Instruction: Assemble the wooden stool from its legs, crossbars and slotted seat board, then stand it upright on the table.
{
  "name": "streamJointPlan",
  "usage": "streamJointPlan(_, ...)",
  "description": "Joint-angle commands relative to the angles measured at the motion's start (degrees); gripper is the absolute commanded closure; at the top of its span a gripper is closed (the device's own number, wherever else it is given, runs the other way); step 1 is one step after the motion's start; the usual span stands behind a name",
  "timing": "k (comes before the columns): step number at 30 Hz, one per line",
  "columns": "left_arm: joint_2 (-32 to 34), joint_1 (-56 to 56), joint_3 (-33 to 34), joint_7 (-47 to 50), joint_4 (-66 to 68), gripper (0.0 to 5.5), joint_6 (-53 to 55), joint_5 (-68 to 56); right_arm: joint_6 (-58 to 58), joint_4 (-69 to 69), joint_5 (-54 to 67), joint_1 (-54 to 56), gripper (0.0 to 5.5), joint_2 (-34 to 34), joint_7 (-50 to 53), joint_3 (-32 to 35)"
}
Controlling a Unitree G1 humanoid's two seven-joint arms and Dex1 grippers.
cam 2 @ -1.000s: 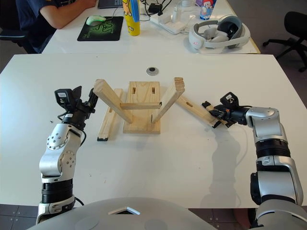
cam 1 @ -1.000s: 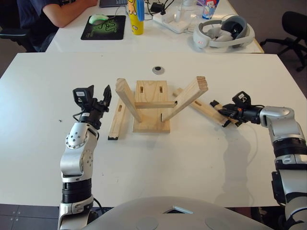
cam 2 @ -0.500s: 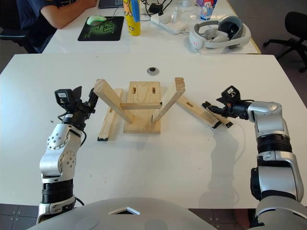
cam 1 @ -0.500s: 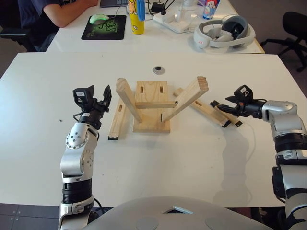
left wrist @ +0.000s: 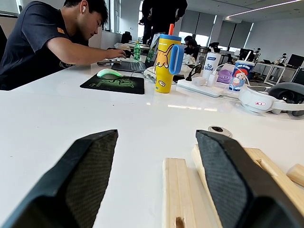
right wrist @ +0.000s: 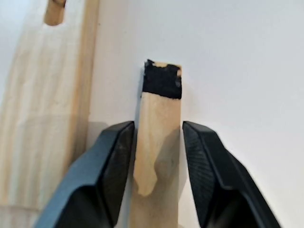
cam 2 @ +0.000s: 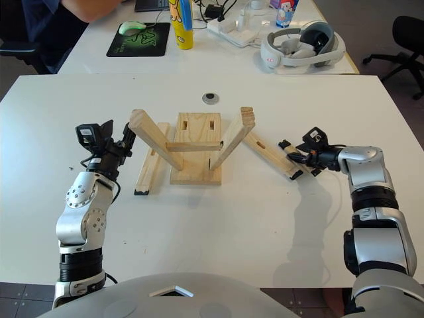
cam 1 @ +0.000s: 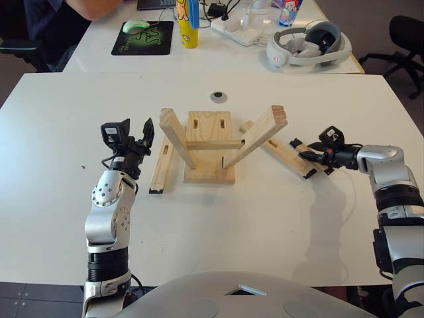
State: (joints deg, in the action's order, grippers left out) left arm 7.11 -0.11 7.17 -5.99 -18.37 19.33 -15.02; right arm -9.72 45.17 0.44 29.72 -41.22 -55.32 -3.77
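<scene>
Nearest on the white table [cam 1: 265,232] is the one slotted seat board [cam 1: 209,169], lying flat in the middle. Two open slots show at its far end.

I count four legs. Two of them stand in the board and lean away from each other: the left leg [cam 1: 173,136] and the right leg [cam 1: 262,132]. The other two lie flat on the table. One loose leg [cam 1: 159,169] lies just beside the board's left edge. The other loose leg [cam 1: 285,154] runs slantwise off to the right.

There are two crossbars. One, the fitted crossbar [cam 1: 213,144], spans between the two leaning legs. The other, a thin loose crossbar [right wrist: 160,114] with a blackened tip, lies on the table beside the right-hand loose leg.

The right gripper [cam 1: 309,155] is down at that loose crossbar. Its two fingers [right wrist: 111,166] are apart and straddle the bar, one on each side with very little room to spare. The bar rests on the table between them.

The left gripper [cam 1: 142,137] hangs just left of the left-hand loose leg. It is spread wide and holds nothing.

Farther back a round grommet [cam 1: 218,97] is set into the tabletop. On the desk beyond are one yellow tumbler [cam 1: 188,23], one mouse pad [cam 1: 142,38] with a mouse [cam 1: 137,26] on it, and one white headset [cam 1: 308,43].
</scene>
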Motion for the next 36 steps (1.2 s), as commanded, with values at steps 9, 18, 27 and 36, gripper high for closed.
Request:
streamJointPlan(9,2.07,-4.16,0.52,-1.77,2.48,2.45,-0.1,0.3,-9.85,-7.47,11.97,10.02,4.17,7.09,5.19,10.98)
streamJointPlan(18,4.24,-14.74,4.36,-0.68,-3.53,2.45,4.29,-4.31,-24.02,-28.15,35.49,23.67,4.17,18.41,15.94,22.83)
streamJointPlan(27,3.45,-31.57,9.54,2.59,-12.61,2.45,17.92,-25.61,-36.33,-45.17,53.77,24.01,4.17,28.94,28.77,24.67)
streamJointPlan(36,2.7,-39.3,10.0,13.25,-12.69,1.37,25.57,-54.49,-18.36,-51.82,36.03,23.62,4.17,27.19,20.22,7.34)
